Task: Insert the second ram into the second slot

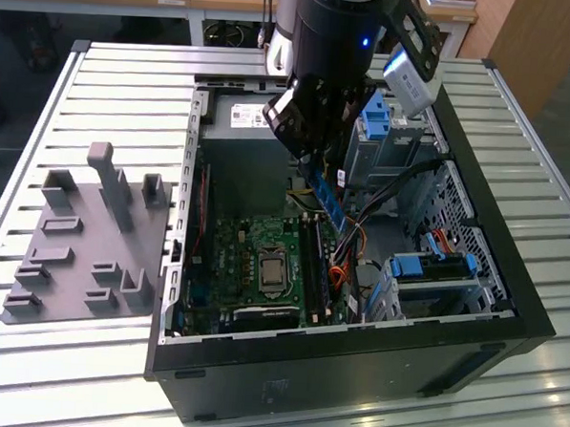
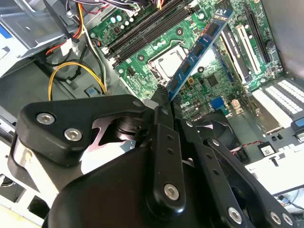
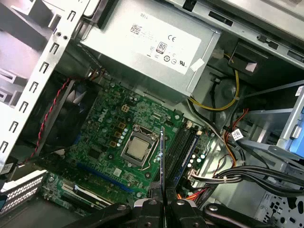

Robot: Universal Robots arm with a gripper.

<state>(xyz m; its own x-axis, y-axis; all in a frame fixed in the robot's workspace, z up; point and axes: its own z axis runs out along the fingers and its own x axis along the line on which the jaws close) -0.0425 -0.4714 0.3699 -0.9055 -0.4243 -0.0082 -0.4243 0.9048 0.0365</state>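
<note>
Counter (image 1: 101, 70): slatted metal. It carries a grey fixture (image 1: 83, 232) and an open case (image 1: 353, 370), side panel off, lying beside the fixture on the exterior view's right.

Inside the case: power supply (image 3: 152, 42) along one wall, board (image 3: 109, 137) on the floor, and cable bundles beside the drive bays. The socket (image 3: 137, 149) sits mid-board. The slots (image 3: 183, 147) run in a parallel bank just beside it, also seen in the second wrist view (image 2: 142, 28). Cannot tell whether any slot is already filled.

Ram (image 2: 202, 47): a blue stick held by one end, with the free end reaching out over the board. In the exterior view the ram (image 1: 326, 201) hangs tilted, lower end toward the slot bank. The first wrist view catches it edge-on as a thin line (image 3: 162, 156) between the socket and the slots. It looks clear of the slots, not seated.

Tool (image 2: 164, 97): clamped on the stick's near end, fingers pinched tight against both faces. This shows in the first wrist view (image 3: 163, 202) and under the arm in the exterior view (image 1: 312, 158).

Judgement: the step in hand is carry and line-up over the slots; insertion has not begun. The next move calls for bringing the stick's long edge level and parallel with the second slot, centred over it. The notch has to match and the end latches must be open. Then a straight, even press.
</note>
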